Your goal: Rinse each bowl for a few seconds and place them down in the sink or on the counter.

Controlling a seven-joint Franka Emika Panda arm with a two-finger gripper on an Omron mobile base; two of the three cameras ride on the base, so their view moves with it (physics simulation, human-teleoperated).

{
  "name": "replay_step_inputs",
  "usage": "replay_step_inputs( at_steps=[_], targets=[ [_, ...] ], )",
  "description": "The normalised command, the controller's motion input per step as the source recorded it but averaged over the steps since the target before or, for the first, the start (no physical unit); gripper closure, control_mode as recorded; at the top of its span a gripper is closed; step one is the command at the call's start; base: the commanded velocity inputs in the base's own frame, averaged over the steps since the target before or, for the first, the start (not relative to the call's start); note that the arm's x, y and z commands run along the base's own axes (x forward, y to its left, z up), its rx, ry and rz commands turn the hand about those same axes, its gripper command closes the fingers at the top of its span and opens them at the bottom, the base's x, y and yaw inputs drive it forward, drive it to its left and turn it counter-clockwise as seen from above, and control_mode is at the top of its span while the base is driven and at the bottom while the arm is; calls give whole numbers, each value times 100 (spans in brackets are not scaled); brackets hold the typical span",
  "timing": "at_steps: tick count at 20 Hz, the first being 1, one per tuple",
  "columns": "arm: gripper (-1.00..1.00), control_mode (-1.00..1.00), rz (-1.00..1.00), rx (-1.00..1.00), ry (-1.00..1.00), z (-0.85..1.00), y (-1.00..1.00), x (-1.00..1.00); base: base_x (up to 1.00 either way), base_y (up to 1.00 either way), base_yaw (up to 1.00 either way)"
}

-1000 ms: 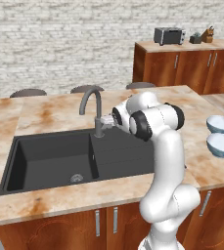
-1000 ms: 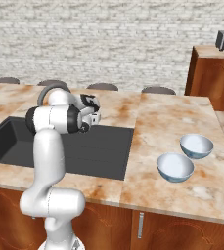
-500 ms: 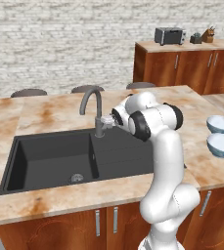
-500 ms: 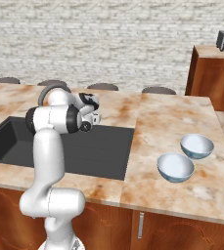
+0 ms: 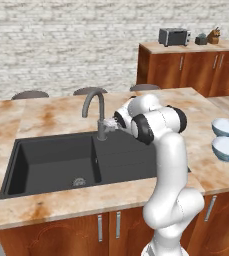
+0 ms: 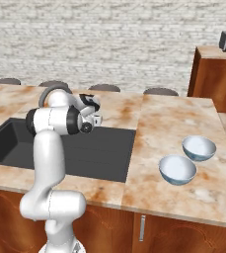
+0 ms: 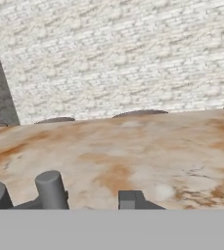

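Note:
Two pale blue bowls (image 5: 226,127) (image 5: 227,148) sit side by side on the beige counter (image 5: 61,112) at the right, far from the hand; the right base view shows them as the far bowl (image 6: 199,147) and the near bowl (image 6: 177,169). My gripper (image 5: 108,124) (image 6: 95,116) hangs over the black sink (image 5: 51,160) (image 6: 109,148), close against the base of the grey faucet (image 5: 97,102). In the hand view a grey faucet post (image 7: 50,189) stands left of one dark fingertip (image 7: 129,199). How wide the jaws stand is hidden.
A wooden back counter holds a toaster (image 5: 174,36) and small items (image 5: 213,36). Stool tops (image 5: 30,94) line the far edge of the island. The ribbed drainboard (image 5: 128,157) lies under my arm.
The hand stays beside the faucet base with barely any shift. The bowls have not moved.

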Motion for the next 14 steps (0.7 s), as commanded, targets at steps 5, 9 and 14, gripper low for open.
replay_step_inputs(
  at_steps=[5, 9, 14],
  targets=[
    [100, -100, -8, 2, 7, -11, -36, 20, 0, 0, 0],
    [100, -100, -8, 2, 7, -10, -27, 23, 0, 0, 0],
    [100, -100, -9, 2, 7, -9, -35, 17, 0, 0, 0]
  ],
)
